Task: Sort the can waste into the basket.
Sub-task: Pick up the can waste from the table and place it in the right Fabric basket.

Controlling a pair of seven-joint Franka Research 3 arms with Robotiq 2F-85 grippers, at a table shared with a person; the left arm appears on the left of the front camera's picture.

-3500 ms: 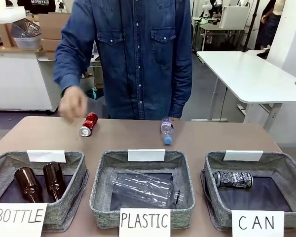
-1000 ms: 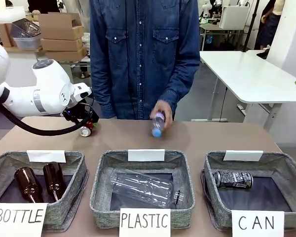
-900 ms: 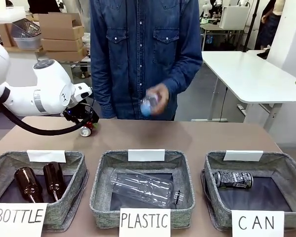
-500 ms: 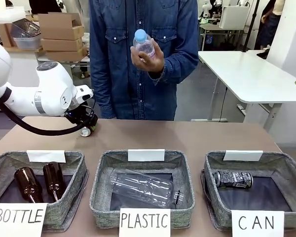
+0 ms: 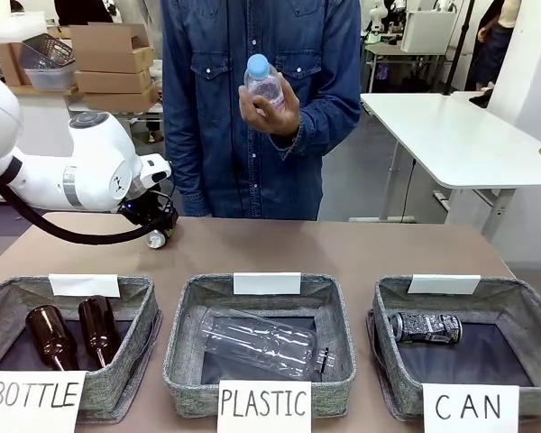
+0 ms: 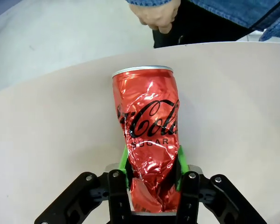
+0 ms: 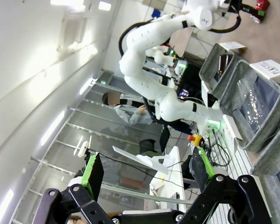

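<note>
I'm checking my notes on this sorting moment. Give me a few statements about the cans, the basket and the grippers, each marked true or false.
1. The left gripper is shut on the red can. True.
2. The black can lies outside every basket. False: it lies in the CAN basket.
3. The person's hand holds a small plastic bottle at chest height. True.
4. The right gripper grips a can. False: it is open and holds nothing.
</note>
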